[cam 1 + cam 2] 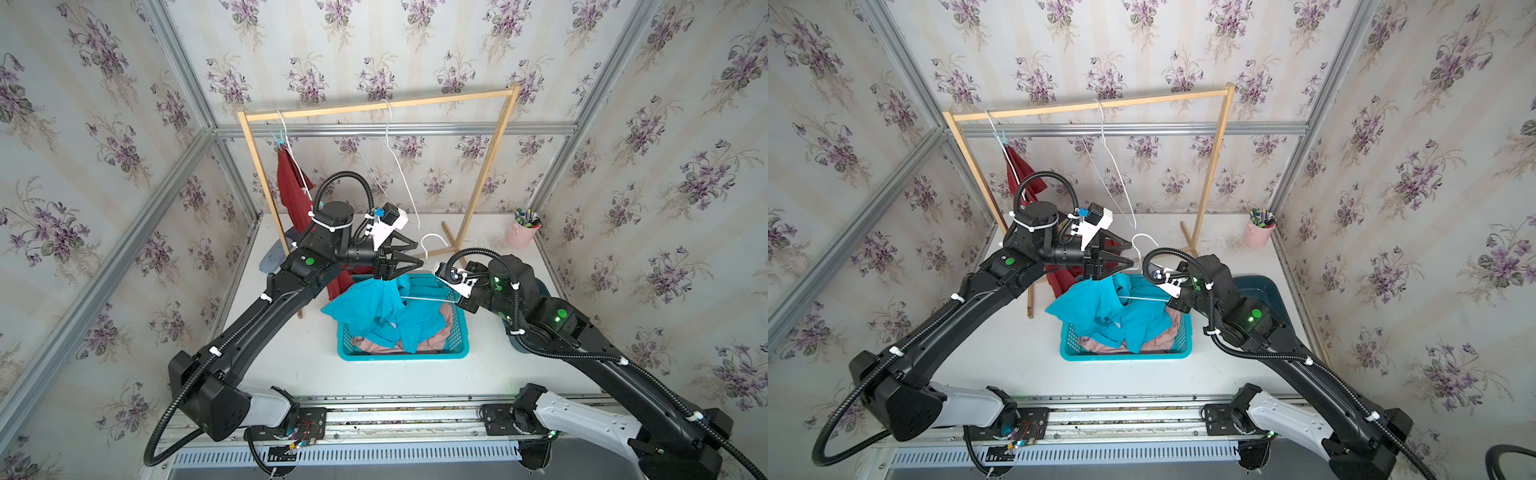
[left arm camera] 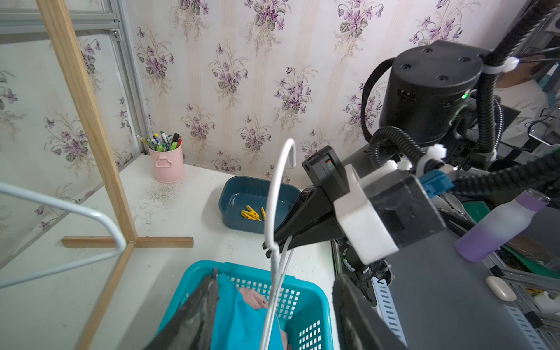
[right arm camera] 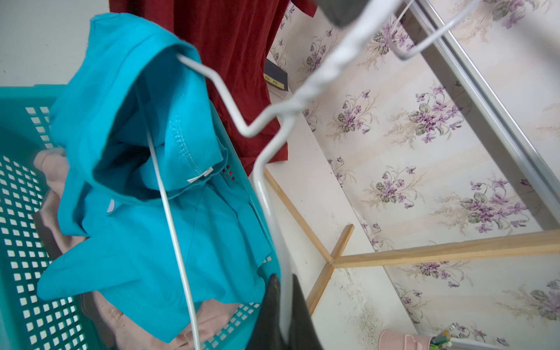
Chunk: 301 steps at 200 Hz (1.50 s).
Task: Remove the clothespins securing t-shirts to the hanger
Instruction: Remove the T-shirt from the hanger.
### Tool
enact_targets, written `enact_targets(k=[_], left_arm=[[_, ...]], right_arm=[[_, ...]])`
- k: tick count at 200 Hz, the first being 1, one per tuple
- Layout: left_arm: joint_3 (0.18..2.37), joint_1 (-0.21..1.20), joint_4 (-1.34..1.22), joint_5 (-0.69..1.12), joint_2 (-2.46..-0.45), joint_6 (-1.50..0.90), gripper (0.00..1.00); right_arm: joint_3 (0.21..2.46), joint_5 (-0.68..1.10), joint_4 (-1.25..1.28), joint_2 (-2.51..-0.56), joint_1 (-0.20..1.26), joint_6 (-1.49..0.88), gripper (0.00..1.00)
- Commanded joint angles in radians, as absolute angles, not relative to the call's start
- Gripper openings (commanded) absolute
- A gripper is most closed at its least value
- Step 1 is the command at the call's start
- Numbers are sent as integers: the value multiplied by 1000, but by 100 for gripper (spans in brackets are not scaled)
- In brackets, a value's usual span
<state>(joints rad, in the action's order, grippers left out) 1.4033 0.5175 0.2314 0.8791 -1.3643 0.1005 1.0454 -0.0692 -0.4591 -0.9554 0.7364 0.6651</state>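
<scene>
Seemingly mid-task: pinched hanger (image 3: 265, 206) in right gripper (image 3: 285, 277), spread left gripper (image 1: 419, 254) over tee (image 1: 374, 307); needed pin (image 1: 279, 138) at eleven o'clock next.

Matt cloth t-shirts (image 1: 374, 307), glossy plastic basket (image 1: 399, 356), smooth white-coated metal hanger (image 3: 321, 68)

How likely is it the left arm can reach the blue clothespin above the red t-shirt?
Probably yes. The left gripper is open, and the blue clothespin sits high on that arm's side of the rack with nothing between them; the arm would have to rise.
</scene>
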Motion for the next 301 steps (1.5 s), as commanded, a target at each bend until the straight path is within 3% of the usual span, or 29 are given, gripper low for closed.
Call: enact_targets(k=[1,32,59,138,154,167,188,222,262,301], left_arm=[[1426,482,380,755,-1313,248,62],[1291,432,590,502,-1149,393,62],[1150,426,639,463,-1031,432,63],[1172,429,749,403,-1191,501,64],[1169,428,752,435,-1201,508,56],[1169,428,752,493,-1204,501,37],[1179,427,752,551,-1203,463,23],[1201,428,751,578,-1195,425,22],[1239,428,743,601,-1197,400,10],[1272,428,733,604,-1211,385,14]], right_arm=[[1026,-31,-394,-936,718,634,0],[989,-26,-387,-936,703,626,0],[967,-16,-376,-936,693,626,0],[968,-17,-418,-866,692,620,0],[978,-36,-428,-859,692,624,0],[988,-59,-435,-856,692,626,0],[1009,-103,-451,-851,693,636,0],[1046,-203,-480,-824,692,653,0],[1083,-303,-525,-782,692,676,0],[1065,-477,-522,-766,692,693,0]])
